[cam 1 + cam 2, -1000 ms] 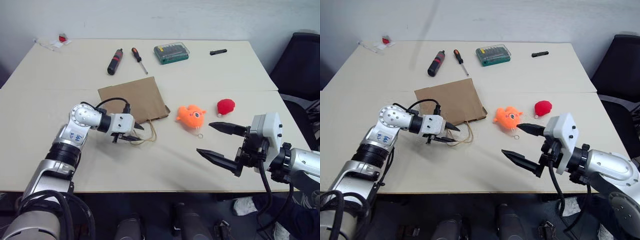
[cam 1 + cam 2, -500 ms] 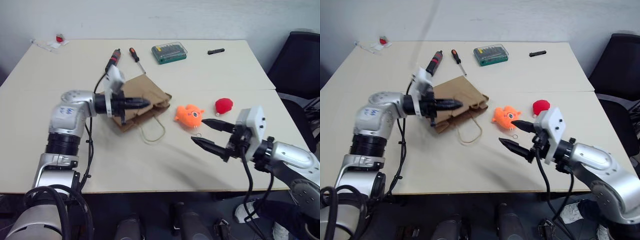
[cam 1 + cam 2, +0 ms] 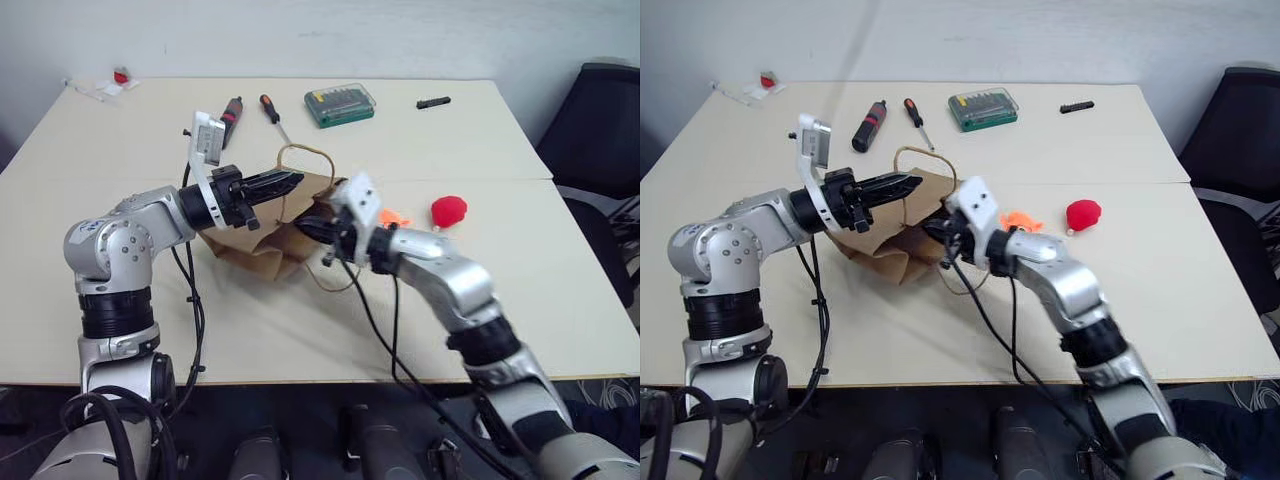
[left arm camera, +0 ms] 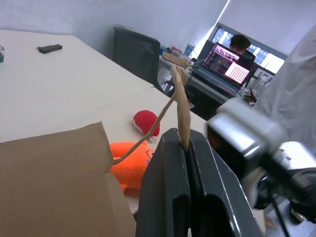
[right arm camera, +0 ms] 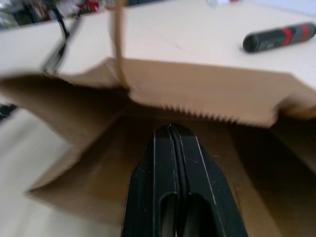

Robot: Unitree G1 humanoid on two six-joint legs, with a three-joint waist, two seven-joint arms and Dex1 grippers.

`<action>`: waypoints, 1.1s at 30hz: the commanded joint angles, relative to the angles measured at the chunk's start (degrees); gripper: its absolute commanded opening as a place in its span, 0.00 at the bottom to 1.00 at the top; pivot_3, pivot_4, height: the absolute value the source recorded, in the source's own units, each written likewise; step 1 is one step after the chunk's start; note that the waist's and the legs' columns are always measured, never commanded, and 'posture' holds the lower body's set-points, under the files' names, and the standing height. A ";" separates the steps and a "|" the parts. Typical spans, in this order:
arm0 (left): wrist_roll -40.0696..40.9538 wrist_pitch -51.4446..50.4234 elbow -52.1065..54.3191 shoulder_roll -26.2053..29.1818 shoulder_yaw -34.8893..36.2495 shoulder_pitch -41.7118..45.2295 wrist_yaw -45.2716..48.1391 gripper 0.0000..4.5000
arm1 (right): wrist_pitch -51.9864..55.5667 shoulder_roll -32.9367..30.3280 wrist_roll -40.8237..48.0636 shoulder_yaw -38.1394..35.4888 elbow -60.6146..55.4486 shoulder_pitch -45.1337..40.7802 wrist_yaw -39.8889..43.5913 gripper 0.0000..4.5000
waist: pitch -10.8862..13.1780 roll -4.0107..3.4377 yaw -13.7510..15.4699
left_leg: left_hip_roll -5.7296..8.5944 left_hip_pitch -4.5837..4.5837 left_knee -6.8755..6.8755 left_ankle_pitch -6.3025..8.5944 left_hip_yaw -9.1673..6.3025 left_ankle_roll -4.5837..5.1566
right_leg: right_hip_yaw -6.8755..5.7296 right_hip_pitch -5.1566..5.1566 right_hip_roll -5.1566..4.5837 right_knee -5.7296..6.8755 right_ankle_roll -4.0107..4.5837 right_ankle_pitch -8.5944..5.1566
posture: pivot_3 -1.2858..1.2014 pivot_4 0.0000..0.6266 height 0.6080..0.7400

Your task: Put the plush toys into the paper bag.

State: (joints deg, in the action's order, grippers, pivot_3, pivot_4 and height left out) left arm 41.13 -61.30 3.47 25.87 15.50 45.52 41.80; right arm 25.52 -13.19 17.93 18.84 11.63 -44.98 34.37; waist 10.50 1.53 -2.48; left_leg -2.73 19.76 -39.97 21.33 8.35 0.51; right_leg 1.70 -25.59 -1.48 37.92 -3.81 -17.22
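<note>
The brown paper bag point(image 3: 250, 240) lies on the table with its mouth lifted toward the toys. My left gripper point(image 3: 292, 180) is shut on one looped handle point(image 4: 180, 101) and holds it up. My right gripper point(image 3: 306, 226) is shut, its fingertips point(image 5: 170, 136) poking into the bag's open mouth with nothing between them. The orange plush toy point(image 4: 129, 163) lies just behind my right hand, mostly hidden by it in the eye views. Further right, the red plush toy point(image 3: 450, 211) sits alone on the table.
At the back of the table lie a black-and-red tool point(image 3: 230, 109), a screwdriver point(image 3: 273, 113), a green bit case point(image 3: 342, 104) and a small black piece point(image 3: 436, 102). A black chair point(image 3: 600, 120) stands beyond the right edge.
My left gripper lifted the handle, raising the bag's mouth. My right gripper shut and swept left past the orange toy to the bag's opening.
</note>
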 commanded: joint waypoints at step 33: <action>14.25 0.95 -3.34 0.22 6.82 1.69 -13.22 0.00 | 14.13 -1.85 -2.97 -9.71 -25.34 10.00 6.02 0.00 | 0.02 -0.04 -2.17 | -0.02 0.43 -0.04 -0.06 -0.55 -0.19 | -0.63 -0.16 -0.10 -0.02 0.01 -0.01 | 0.52 0.24 1.00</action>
State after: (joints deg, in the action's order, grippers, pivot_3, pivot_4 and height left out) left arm 54.66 -61.06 -1.03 25.33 22.40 47.13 27.52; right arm 34.23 -13.67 11.51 12.24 -5.01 -36.62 40.86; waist 10.51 1.48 -4.65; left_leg -2.75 20.21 -40.01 21.28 7.73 0.31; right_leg 1.00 -25.73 -1.58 37.87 -3.76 -17.24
